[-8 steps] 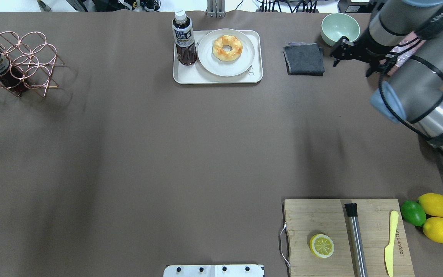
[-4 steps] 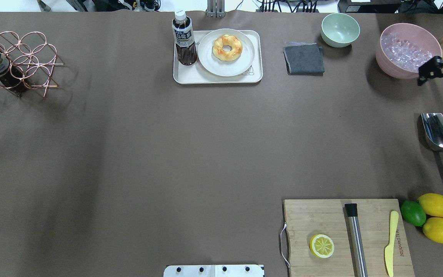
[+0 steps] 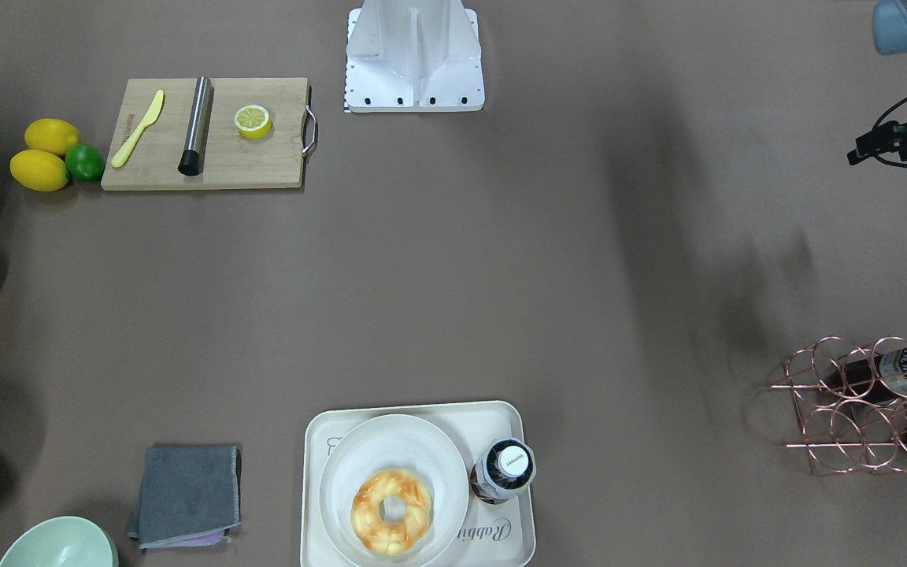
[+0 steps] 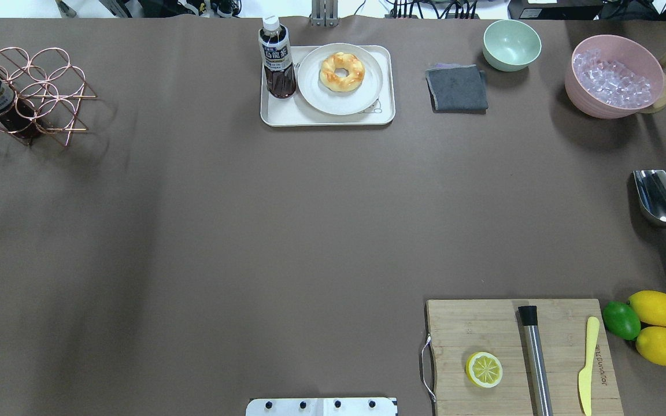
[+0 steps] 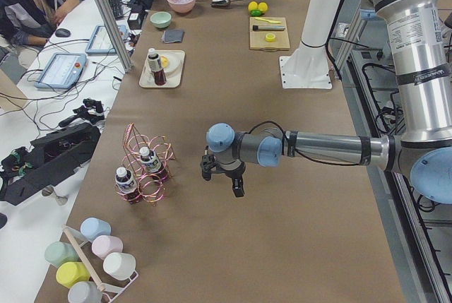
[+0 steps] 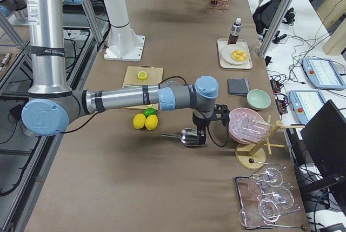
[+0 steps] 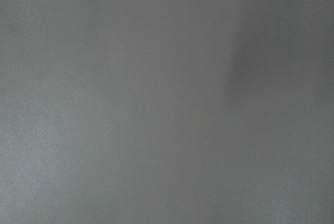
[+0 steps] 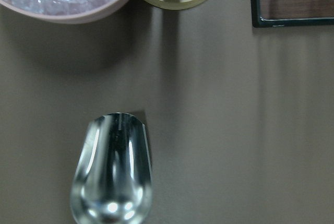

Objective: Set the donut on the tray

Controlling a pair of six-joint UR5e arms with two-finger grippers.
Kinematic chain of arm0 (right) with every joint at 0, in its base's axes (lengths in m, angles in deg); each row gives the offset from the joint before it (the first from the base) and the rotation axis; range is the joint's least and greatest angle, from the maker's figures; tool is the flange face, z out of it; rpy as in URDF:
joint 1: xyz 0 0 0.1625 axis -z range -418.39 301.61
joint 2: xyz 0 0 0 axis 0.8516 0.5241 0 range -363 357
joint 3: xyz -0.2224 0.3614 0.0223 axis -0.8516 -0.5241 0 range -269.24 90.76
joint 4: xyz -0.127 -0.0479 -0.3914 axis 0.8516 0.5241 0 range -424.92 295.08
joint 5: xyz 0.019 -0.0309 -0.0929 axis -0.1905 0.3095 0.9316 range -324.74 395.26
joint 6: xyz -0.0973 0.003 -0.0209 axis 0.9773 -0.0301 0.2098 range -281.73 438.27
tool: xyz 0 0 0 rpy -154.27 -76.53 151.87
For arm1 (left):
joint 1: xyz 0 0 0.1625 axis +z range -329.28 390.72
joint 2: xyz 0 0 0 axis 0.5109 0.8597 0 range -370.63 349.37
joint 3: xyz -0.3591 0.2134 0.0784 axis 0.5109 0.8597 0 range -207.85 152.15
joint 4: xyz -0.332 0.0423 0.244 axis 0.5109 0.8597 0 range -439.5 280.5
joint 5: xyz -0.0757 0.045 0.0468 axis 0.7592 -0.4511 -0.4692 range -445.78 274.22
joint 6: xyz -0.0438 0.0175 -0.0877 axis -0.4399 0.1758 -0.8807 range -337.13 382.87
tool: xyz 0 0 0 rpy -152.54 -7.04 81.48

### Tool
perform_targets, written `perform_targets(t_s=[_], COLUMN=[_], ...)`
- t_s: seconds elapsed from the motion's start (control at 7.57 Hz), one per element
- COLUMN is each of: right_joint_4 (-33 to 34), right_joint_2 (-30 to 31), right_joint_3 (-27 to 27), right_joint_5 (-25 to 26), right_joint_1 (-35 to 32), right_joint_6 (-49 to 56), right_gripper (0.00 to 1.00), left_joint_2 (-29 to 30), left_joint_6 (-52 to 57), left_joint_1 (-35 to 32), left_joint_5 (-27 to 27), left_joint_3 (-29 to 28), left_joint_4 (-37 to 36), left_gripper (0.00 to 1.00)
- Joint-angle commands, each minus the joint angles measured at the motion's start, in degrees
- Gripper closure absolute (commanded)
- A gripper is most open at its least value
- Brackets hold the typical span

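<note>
The golden donut (image 4: 341, 71) lies on a round white plate (image 4: 315, 89), and the plate stands on the cream tray (image 4: 287, 114) at the table's far middle. In the front-facing view the donut (image 3: 392, 512), the plate (image 3: 390, 441) and the tray (image 3: 505, 543) show at the bottom. My left gripper (image 3: 855, 153) hovers over bare table far to the robot's left; in the exterior left view it (image 5: 222, 181) looks open and empty. My right gripper (image 6: 201, 126) shows in the exterior right view, above a steel scoop (image 6: 189, 136); I cannot tell its state.
A tea bottle (image 4: 278, 58) stands on the tray beside the plate. A grey cloth (image 4: 457, 88), a green bowl (image 4: 511, 43) and a pink bowl of ice (image 4: 613, 75) lie to the right. A copper bottle rack (image 4: 21, 92) stands far left. A cutting board (image 4: 518, 352) holds a lemon half.
My right arm has drawn back to the right and left the overhead view, uncovering the pink ice bowl and the scoop. The donut, plate and tray have not moved.
</note>
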Motion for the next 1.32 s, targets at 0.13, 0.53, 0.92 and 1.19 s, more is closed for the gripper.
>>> perform_targets(t_s=[0.13,0.53,0.92,1.19], right_joint_4=[-0.9,-0.7,-0.9,-0.9], right_joint_2=[4.2,4.4,4.5,5.1], right_joint_3=[-1.4,-2.5,-2.4,-1.9], right_joint_5=[0.2,1.2,1.3,0.8], right_joint_1=[-4.7,-4.6,-5.1,-5.1], right_joint_6=[9.1,8.4,8.7,8.9], right_gripper=[0.00,0.00,0.00,0.00], left_joint_2=[0.1,0.3,0.4,0.3], left_joint_6=[0.0,0.0,0.0,0.0], left_joint_1=[0.0,0.1,0.1,0.8], left_joint_5=[0.1,0.1,0.1,0.1], left_joint_3=[0.2,0.2,0.1,0.0], left_joint_4=[0.0,0.0,-0.1,-0.1], left_gripper=[0.02,0.02,0.02,0.02])
